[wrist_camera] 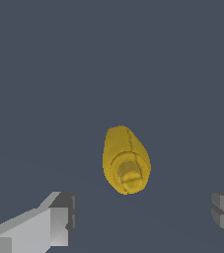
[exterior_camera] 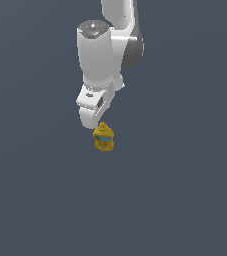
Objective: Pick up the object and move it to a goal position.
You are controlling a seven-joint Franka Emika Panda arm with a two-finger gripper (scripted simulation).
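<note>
The pincer (wrist_camera: 143, 217) stands wide open, with nothing in it: in the wrist view its 2 fingers (wrist_camera: 59, 217) show well apart, one at each side of the frame, with bare dark tabletop (wrist_camera: 44, 74) between them. The yellow object (wrist_camera: 126, 159) stands upright on that tabletop below the open gap, closer to the middle than to either finger and touching neither. In the exterior view the object (exterior_camera: 103, 138) sits just beneath the white hand of the arm (exterior_camera: 102, 50), which hangs over it.

As a judgement, the object looks like a small rigid plastic bottle, so it should be light and stiff, unlikely to crush or break under a firm squeeze. Its skin looks smooth and rounded, so it may be slippery, and the tapering cap (wrist_camera: 129, 173) gives little to hold. The better hold would be the squat body, at the blue label band (exterior_camera: 103, 136), where the sides are widest and most nearly parallel. Because it is far narrower than the gap, the fingers have a long way to close, and an off-centre approach could push it aside or tip it before both pads meet it.
</note>
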